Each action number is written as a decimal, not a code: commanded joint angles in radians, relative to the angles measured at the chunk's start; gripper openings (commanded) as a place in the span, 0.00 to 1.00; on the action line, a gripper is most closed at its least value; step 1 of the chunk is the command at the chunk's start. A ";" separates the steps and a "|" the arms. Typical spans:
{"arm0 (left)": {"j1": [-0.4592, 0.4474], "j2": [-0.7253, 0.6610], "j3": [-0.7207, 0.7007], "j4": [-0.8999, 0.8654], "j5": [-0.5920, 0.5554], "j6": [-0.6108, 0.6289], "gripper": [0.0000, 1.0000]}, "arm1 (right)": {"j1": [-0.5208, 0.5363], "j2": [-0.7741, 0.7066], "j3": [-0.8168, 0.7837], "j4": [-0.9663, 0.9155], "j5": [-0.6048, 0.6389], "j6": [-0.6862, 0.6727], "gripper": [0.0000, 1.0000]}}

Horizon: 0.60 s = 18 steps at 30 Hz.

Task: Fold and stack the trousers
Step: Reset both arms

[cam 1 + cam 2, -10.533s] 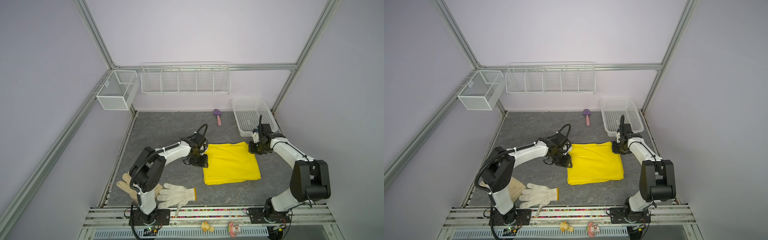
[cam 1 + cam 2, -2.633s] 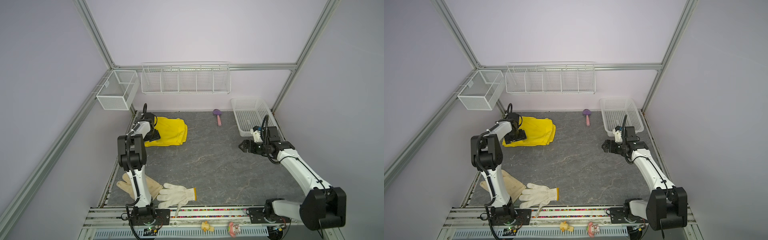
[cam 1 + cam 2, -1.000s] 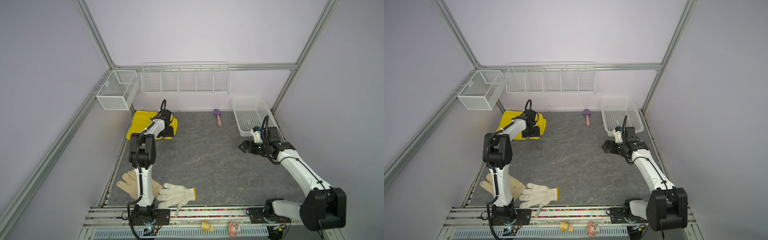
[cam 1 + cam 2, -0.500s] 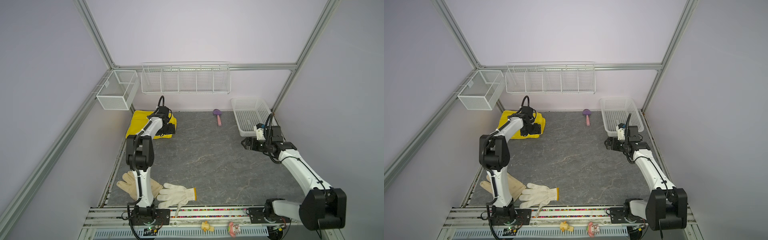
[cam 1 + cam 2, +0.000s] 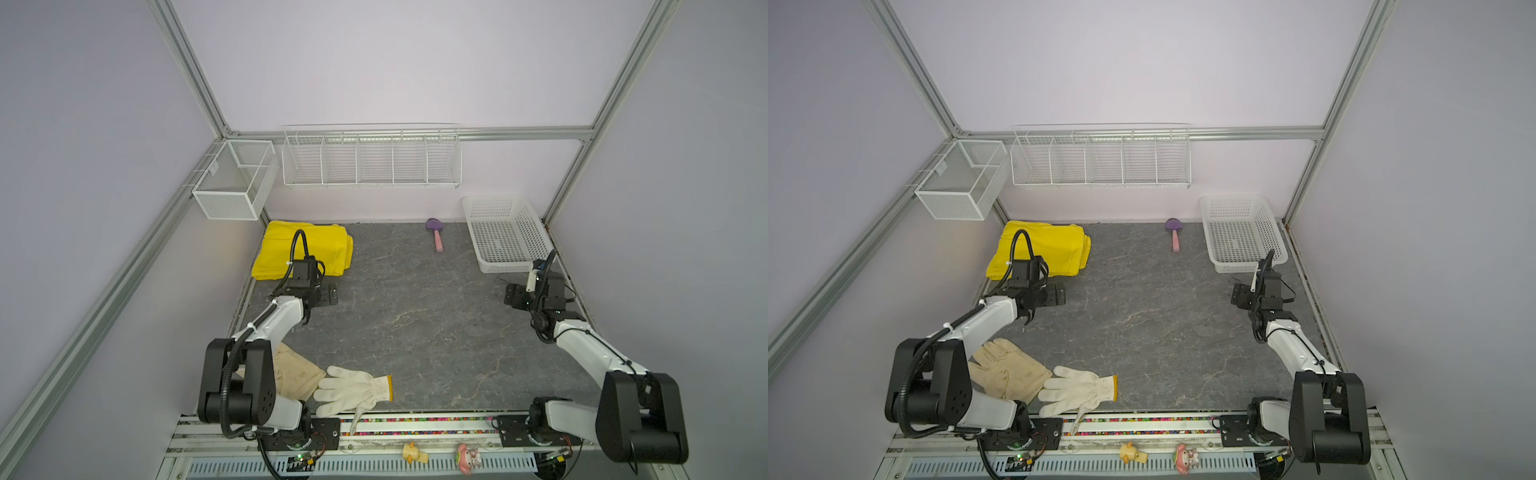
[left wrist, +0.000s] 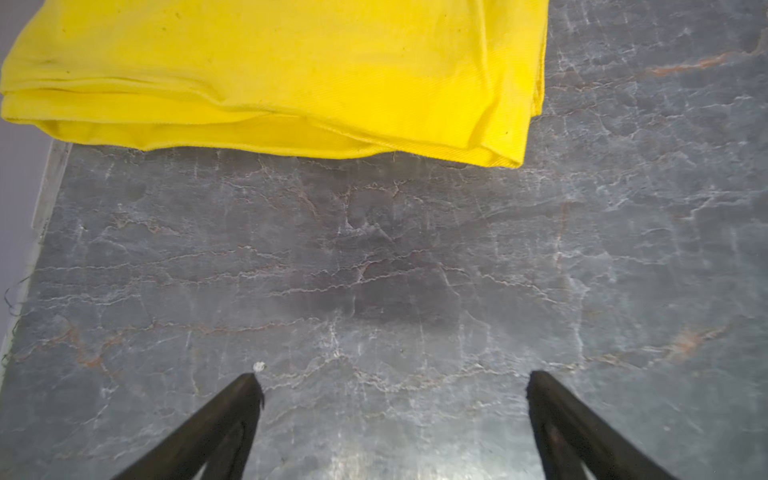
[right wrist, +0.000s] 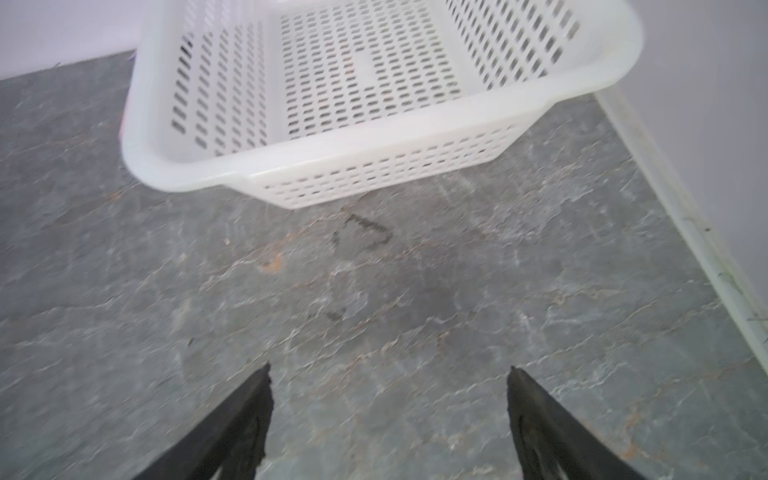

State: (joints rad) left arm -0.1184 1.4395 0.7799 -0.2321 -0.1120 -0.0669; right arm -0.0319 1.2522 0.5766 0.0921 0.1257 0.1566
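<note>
Grey tabletop (image 5: 415, 324): one folded trousers (image 5: 291, 245), two gloves (image 5: 357, 388) (image 5: 295, 370), one basket (image 5: 505, 269); left gripper (image 6: 392, 382), right gripper (image 7: 388, 372) both spread.

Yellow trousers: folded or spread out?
Folded. The trousers lie as a compact rectangle in a far corner; the left wrist view shows stacked layer edges. The left end effector stands open, clear of them.

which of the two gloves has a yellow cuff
The white knitted glove: the edge of its cuff is yellow. The cream leather-like glove lying next to it is plain all over.
</note>
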 commanded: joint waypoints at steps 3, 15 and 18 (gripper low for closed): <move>-0.001 -0.039 -0.183 0.498 -0.068 0.053 0.99 | -0.039 0.107 -0.107 0.429 0.002 -0.083 0.89; -0.001 -0.078 -0.312 0.781 -0.087 0.070 0.99 | 0.021 0.280 -0.185 0.762 -0.104 -0.203 0.88; -0.001 -0.058 -0.332 0.853 -0.077 0.083 0.99 | 0.023 0.268 -0.183 0.738 -0.093 -0.201 0.88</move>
State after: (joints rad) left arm -0.1188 1.3808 0.4702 0.5171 -0.1886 -0.0166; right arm -0.0128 1.5219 0.4099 0.7540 0.0093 -0.0063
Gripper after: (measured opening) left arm 0.994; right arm 0.880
